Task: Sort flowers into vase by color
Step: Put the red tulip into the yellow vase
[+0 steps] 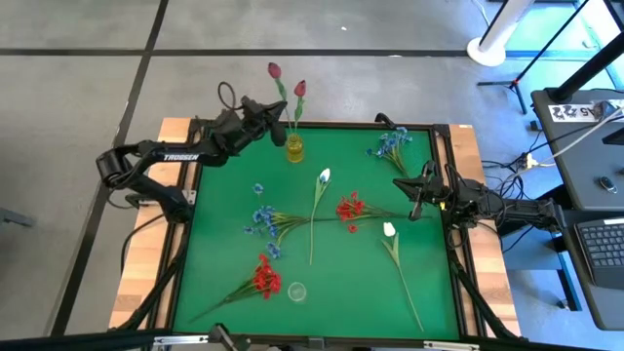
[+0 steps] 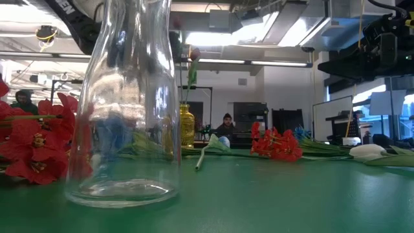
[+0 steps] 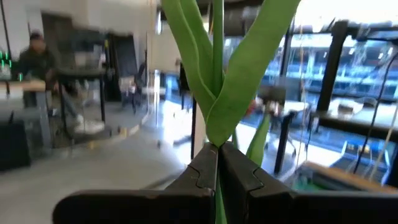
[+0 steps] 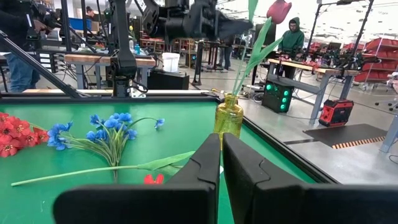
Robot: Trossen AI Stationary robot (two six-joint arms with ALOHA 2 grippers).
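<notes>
My left gripper is above the yellow vase at the table's far edge, shut on a dark pink tulip. A second pink tulip stands with its stem in that vase. My right gripper hovers shut and empty near the right edge, beside a red cluster. Two white tulips, another red cluster and blue sprays lie flat on the green mat. A clear glass vase stands near the front. My left gripper pinches the pink tulip's green stem where the leaves join it, between its two fingertips. The fingers come level from the table's left, across the stem. The stem stands upright, leaves and bud above the fingers; the lower end is hidden.
A raised black frame edges the green mat. The clear vase sits near the front edge by the red cluster. Open mat lies between the white tulips and at the far left. People and benches show in the room beyond.
</notes>
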